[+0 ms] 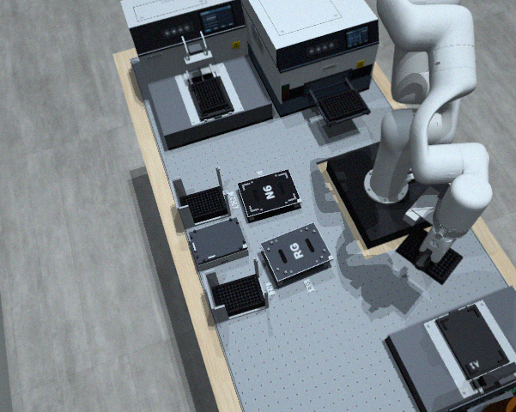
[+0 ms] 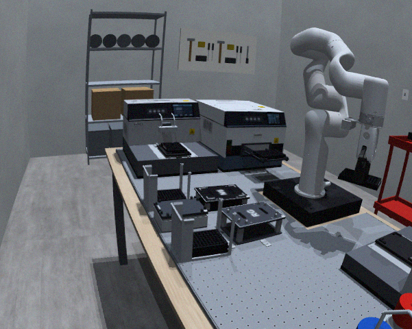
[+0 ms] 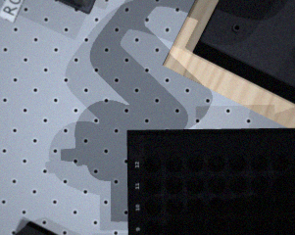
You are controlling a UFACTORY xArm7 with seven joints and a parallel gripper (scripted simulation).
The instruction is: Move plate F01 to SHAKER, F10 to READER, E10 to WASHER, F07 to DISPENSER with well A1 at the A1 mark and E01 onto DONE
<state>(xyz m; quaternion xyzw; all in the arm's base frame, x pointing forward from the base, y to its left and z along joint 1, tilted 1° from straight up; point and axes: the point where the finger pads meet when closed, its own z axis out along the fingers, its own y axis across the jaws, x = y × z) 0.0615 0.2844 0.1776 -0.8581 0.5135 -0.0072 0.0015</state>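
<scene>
My gripper (image 1: 432,258) is shut on a black well plate (image 1: 431,263) and holds it in the air above the deck, to the right of the arm's black base (image 1: 378,208). The plate hangs level under the fingers in the side view (image 2: 359,177). In the wrist view the plate (image 3: 216,181) fills the lower right, with column numbers 9 to 12 along its left edge. I cannot read its label. The nest (image 1: 470,343) of the instrument at the front right is empty and shows an A1 mark (image 1: 474,365).
A plate (image 1: 211,95) sits on the back left instrument and another (image 1: 341,105) on the back right instrument's tray. Two stack racks (image 1: 203,204) (image 1: 239,294) flank an empty grey platform (image 1: 216,241). Nests N6 (image 1: 269,193) and RG (image 1: 298,250) are empty. A red cart (image 2: 404,177) stands right.
</scene>
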